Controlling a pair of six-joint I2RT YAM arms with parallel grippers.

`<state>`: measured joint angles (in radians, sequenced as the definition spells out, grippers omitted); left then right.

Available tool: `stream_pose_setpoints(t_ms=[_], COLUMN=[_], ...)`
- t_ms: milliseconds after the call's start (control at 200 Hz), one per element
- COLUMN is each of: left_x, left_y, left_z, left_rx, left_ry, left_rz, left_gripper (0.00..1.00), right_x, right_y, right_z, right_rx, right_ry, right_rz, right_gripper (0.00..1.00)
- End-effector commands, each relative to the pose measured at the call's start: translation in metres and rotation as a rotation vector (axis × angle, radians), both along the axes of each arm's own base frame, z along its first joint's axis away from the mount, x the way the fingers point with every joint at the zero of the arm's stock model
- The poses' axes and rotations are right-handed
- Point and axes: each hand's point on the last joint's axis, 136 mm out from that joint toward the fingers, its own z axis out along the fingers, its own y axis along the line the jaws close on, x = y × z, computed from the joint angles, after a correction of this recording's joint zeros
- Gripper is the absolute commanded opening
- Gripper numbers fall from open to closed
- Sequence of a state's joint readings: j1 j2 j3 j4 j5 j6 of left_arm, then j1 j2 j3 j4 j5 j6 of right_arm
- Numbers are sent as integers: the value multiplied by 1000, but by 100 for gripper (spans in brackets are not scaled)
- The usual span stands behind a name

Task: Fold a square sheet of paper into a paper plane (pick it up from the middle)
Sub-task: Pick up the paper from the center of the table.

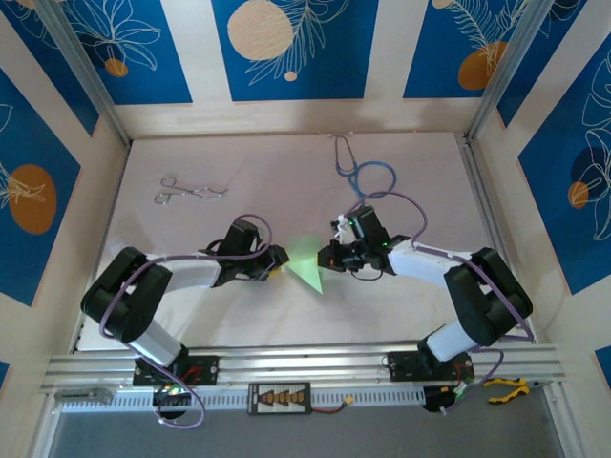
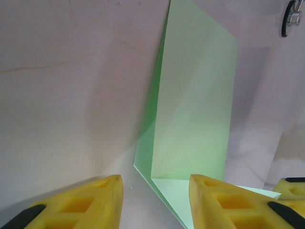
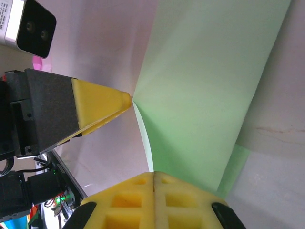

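- Metal forceps (image 1: 191,189), thin and shiny with looped handles, are lying on the smooth pale table (image 1: 267,172), at about 10 o'clock from the paper.
- My left arm is reaching inward, elbow bent, with my left pincer (image 1: 280,260) lying low at the paper's 9 o'clock.
- In the left wrist view, my left pincer (image 2: 156,179) is standing apart. Its yellow, ribbed foam fingers (image 2: 71,205) are wedge-shaped, with the paper's near edge just beside the right-hand one.
- The sheet of paper (image 1: 307,262) is sitting mid-table between my pincers. It is thin, matte and pale green, creased into a triangle with a sharp tip pointing to 5 o'clock. Up close, one flap (image 2: 195,95) is rising tilted off the table.
- My right arm is bending in from 3 o'clock, with my right pincer (image 1: 325,258) meeting the paper's edge.
- In the right wrist view, my right pincer (image 3: 153,179) is pressing together, clamped on the paper (image 3: 209,86).
- A blue tubed stethoscope (image 1: 368,176) is curling at 1 o'clock.
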<state>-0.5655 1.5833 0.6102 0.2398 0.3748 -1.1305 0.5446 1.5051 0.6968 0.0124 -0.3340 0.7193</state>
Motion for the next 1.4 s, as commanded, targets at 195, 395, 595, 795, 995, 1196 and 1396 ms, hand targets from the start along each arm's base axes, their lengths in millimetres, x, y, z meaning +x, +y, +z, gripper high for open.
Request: stream_pose_setpoints(t_ms=[195, 395, 595, 795, 995, 1196, 1396], left_x=[9, 14, 17, 19, 19, 19, 21], left_y=[-12, -16, -16, -14, -15, -12, -12], left_z=[7, 5, 3, 3, 4, 3, 3], left_rx=[-82, -103, -106, -114, -123, -121, -132], left_ry=[-9, -11, -20, -28, -25, -18, -15], left_rz=[-11, -9, 1, 16, 21, 33, 37], left_gripper=[40, 36, 34, 32, 31, 34, 37], right_x=[-2, -2, -5, -6, -5, -4, -5], right_y=[4, 4, 3, 1, 2, 3, 3], right_z=[14, 13, 10, 8, 11, 20, 25], right_rx=[70, 79, 79, 81, 93, 130, 156], right_ry=[-10, -4, 4, 6, 1, -24, -37], right_rz=[10, 16, 23, 19, 15, 21, 25], right_gripper=[0, 1, 0, 1, 0, 0, 0])
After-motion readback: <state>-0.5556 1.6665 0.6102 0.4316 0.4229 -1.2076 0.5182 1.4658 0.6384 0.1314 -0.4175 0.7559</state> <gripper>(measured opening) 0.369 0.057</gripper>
